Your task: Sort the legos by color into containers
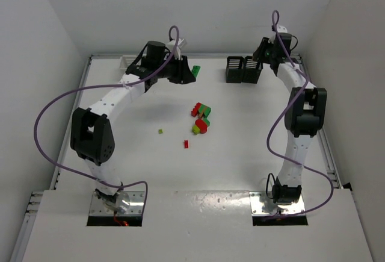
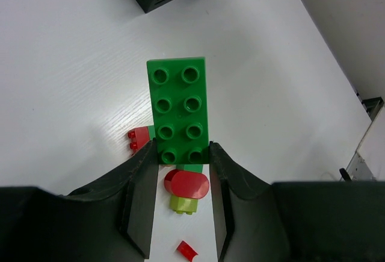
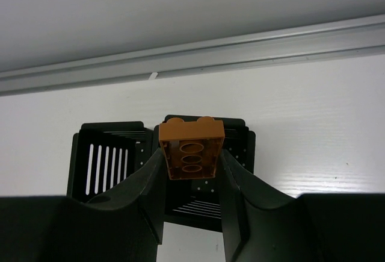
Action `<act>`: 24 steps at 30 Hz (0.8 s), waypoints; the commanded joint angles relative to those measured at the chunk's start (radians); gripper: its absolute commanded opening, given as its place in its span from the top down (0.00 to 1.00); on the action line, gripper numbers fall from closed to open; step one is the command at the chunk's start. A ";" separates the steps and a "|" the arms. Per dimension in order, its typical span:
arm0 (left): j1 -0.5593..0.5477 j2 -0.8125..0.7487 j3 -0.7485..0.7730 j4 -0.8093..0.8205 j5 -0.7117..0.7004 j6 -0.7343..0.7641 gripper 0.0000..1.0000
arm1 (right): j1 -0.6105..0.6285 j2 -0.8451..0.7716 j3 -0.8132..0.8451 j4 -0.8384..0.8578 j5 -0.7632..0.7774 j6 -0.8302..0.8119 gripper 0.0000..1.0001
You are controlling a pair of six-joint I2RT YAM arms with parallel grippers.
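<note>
My left gripper (image 2: 180, 153) is shut on a green two-by-four lego (image 2: 178, 111) and holds it above the table; in the top view the gripper (image 1: 185, 72) is at the back centre-left with the green lego (image 1: 196, 70) sticking out. Under it lie a red rounded piece (image 2: 187, 184) on a yellow-green brick (image 2: 185, 204). My right gripper (image 3: 191, 164) is shut on a brown lego (image 3: 191, 147), held above the right bin of the black pair (image 3: 237, 159). The black pair (image 1: 243, 70) stands at the back right.
A pile of red, green and yellow-green legos (image 1: 201, 118) lies mid-table, with a tiny yellow-green single (image 1: 160, 131) and a small red single (image 1: 186, 144) nearer. A white slatted bin (image 1: 129, 62) shows at the back left, partly hidden by the left arm. Walls close in on three sides.
</note>
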 commanded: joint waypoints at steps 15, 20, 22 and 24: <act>-0.004 0.006 -0.008 0.070 0.057 -0.002 1.00 | -0.009 -0.105 0.033 0.002 -0.359 0.080 0.43; -0.062 -0.072 -0.098 0.070 -0.005 0.107 1.00 | 0.022 -0.163 -0.047 -0.104 -0.881 0.253 0.43; -0.082 -0.097 -0.131 0.070 -0.045 0.147 1.00 | 0.031 -0.192 -0.137 0.004 -1.009 0.387 0.43; -0.111 -0.132 -0.184 0.070 -0.065 0.210 1.00 | 0.040 -0.223 -0.269 0.236 -1.043 0.609 0.41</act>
